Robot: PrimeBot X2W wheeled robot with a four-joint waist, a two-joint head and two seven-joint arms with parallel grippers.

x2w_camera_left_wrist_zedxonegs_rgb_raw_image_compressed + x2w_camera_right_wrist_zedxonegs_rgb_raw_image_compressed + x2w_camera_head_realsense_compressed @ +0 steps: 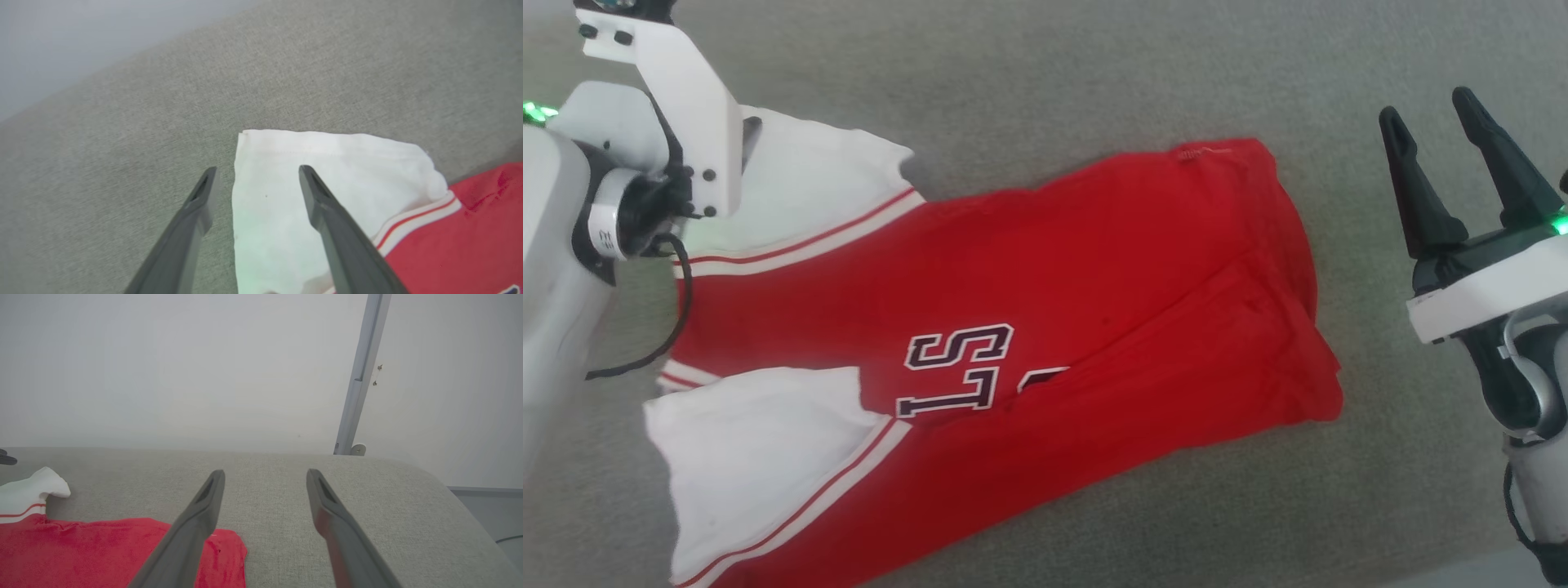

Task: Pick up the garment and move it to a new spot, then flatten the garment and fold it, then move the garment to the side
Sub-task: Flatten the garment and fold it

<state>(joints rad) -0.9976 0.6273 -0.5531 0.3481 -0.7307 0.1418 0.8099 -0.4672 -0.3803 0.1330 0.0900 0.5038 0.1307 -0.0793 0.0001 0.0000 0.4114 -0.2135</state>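
I am observing the red garment lying spread out on the grey fabric surface, with its white cuff panels toward the left end effector. That left end effector is hovering released, one finger over the bare surface and the other over a white cuff. The right end effector is standing released and empty, near the garment's plain red end but apart from it.

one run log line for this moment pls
garment: laid out on grey surface | left gripper: open, over white cuff edge | right gripper: open, apart from garment | held: nothing
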